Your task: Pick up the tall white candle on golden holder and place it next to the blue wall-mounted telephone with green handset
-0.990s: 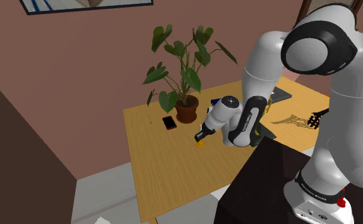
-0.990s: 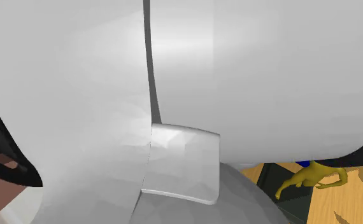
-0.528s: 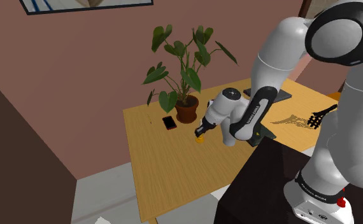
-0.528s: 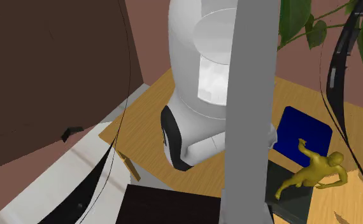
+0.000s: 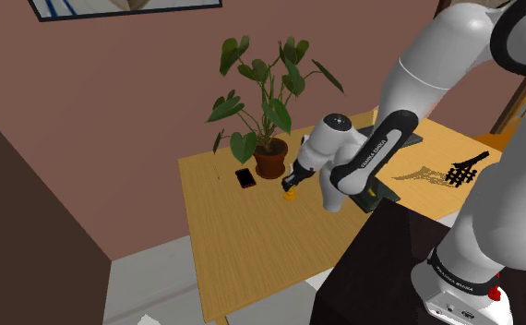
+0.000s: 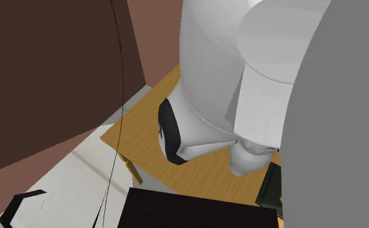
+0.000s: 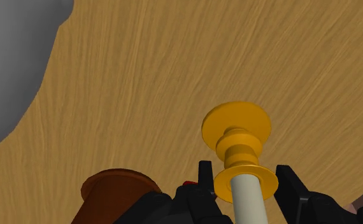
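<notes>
A: Progress?
B: Just off the plant pot (image 5: 271, 159), toward the shoulder view's right, we see the gripper (image 7: 246, 170) clamped on the candle (image 7: 249, 203), golden holder (image 7: 236, 127) seemingly clear of the table (image 5: 243, 240). Pick done, we judge; placing by the telephone is left.
A: Writing?
B: Lettering on the arm (image 5: 374, 152), further right; we can't read it.
</notes>
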`<state>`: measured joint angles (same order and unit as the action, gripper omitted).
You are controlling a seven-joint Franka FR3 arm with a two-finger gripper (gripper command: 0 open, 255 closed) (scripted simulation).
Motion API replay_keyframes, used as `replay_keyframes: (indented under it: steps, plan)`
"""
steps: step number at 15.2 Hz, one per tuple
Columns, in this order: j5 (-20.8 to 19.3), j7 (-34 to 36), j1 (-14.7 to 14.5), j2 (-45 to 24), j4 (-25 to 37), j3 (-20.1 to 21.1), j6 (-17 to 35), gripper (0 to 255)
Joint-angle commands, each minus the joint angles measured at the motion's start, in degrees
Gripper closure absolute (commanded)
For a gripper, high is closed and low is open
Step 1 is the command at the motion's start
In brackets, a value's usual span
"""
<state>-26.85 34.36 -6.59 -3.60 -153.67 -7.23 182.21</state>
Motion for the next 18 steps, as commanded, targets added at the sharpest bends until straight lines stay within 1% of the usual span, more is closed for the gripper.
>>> replay_keyframes:
  steps: [1, 3, 5, 8, 12, 15, 18]
  plan:
    - [5.84, -5.01, 3.09, 2.24, -0.71, 4.17, -1.75, 255]
    - [10.76, -9.02, 3.44, 4.20, -1.02, 5.56, -3.48, 255]
    - [13.91, -11.59, 2.64, 6.08, -1.11, 5.45, -5.30, 255]
    - [16.41, -13.66, 1.30, 8.77, -0.99, 4.68, -8.13, 255]
    - [18.03, -15.06, 0.34, 11.91, -0.57, 4.12, -11.71, 255]
    - [24.41, -25.25, -1.60, 10.78, 0.77, -1.83, -11.72, 255]
    - [31.79, -35.97, -3.47, 9.21, 2.90, -7.37, -12.32, 255]
